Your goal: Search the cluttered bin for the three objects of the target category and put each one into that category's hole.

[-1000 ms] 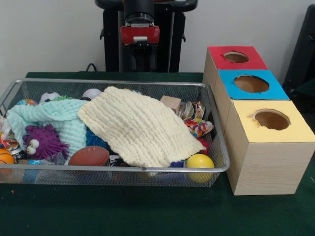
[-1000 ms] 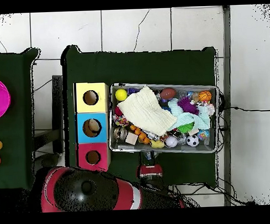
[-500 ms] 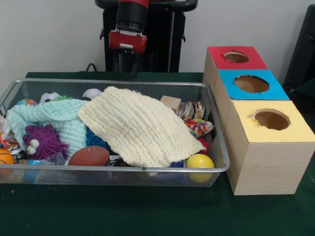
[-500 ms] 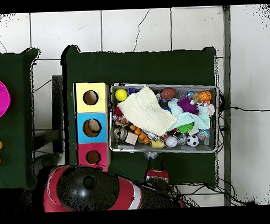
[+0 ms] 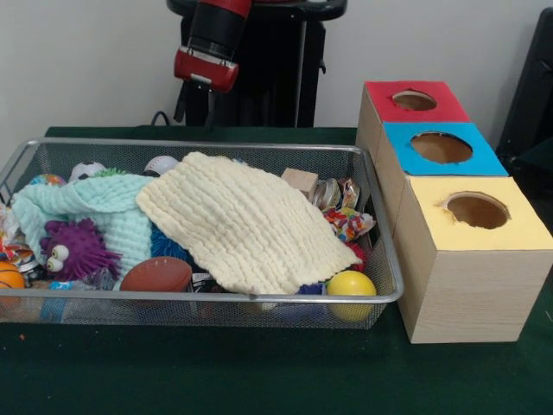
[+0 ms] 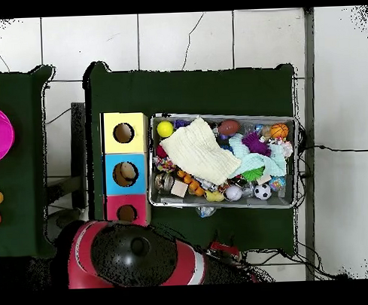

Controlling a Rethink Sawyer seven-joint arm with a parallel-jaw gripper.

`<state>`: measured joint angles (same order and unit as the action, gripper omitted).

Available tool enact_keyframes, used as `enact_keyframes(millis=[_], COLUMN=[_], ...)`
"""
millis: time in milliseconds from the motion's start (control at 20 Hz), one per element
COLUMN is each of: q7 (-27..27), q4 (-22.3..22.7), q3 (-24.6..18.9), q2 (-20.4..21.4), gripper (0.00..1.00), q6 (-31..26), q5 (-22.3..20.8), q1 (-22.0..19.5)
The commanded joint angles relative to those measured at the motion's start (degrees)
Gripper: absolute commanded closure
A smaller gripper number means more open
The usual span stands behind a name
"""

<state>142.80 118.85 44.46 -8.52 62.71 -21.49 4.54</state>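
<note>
Cloths, two of them, are lying over the clutter in the wire bin [image 5: 380,216]: one cream cloth [image 5: 246,220] in the middle and one mint cloth [image 5: 95,207] partly under it. Around them I am counting one yellow ball [image 5: 352,284], one brown toy football [image 5: 157,275], one purple spiky creature [image 5: 73,249], one orange ball [image 5: 9,277], one soccer ball [image 5: 86,170] and one wooden block [image 5: 300,181]. Beside the bin three boxes are standing in a row, each with one round hole: a red box [image 5: 413,99], a blue box [image 5: 441,148] and a yellow box [image 5: 475,212]. In the overhead view something pale is showing inside the blue one. The gripper [image 5: 197,105] is hanging behind the bin's far rim, above the table, touching nothing; whether its fingers are wide or narrow I cannot tell against the dark pedestal.
</note>
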Motion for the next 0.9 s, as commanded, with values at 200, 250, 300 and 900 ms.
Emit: enact_keyframes(millis=[200, 250, 300, 900], q7=[1.06, 0.9, 0.74, -1.89], q4=[-8.85, -9.23, -9.62, -14.05], q3=[-9.39, -9.52, -9.66, -10.72], q2=[0.15, 0.23, 0.31, -1.8], gripper=[0.0, 0.0, 0.0, 0.0], q6=[0.91, 0.55, 0.2, -2.21], q5=[-4.32, -5.23, -6.13, -10.22], q1=[-2.23, -2.16, -2.08, -0.52])
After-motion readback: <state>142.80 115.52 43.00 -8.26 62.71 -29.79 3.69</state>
